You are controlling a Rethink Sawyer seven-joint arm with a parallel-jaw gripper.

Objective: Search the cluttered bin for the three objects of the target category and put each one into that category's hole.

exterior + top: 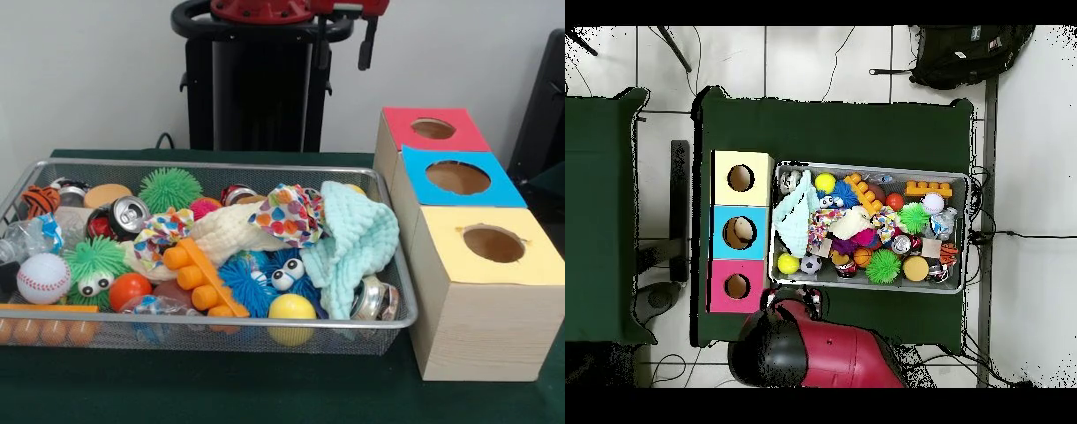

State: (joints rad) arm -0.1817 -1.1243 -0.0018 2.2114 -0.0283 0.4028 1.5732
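The silver wire-mesh bin (pixel 399 320) stands on the green table, full of toys; it also shows in the overhead view (pixel 869 286). One dotted white fabric piece (pixel 287 213) lies beside the mint cloth, and a second (pixel 160 232) lies further left by a can. They show in the overhead view near the bin's middle (pixel 823 239) (pixel 887 225). A third is hidden. The yellow-topped hole (pixel 493 244) (pixel 741 178) is in the nearest, largest wooden box. My gripper (pixel 365 46) hangs drawn back at the pedestal, above and behind the bin, holding nothing I can see.
The blue-topped hole (pixel 457 177) and red-topped hole (pixel 433 129) sit behind the yellow one. A mint-green cloth (pixel 355 240) drapes the bin's right end, and a cream cloth (pixel 226 231) lies mid-bin. Orange block toy (pixel 201 274), baseball (pixel 41 277), yellow ball (pixel 291 309), cans and spiky balls fill the bin.
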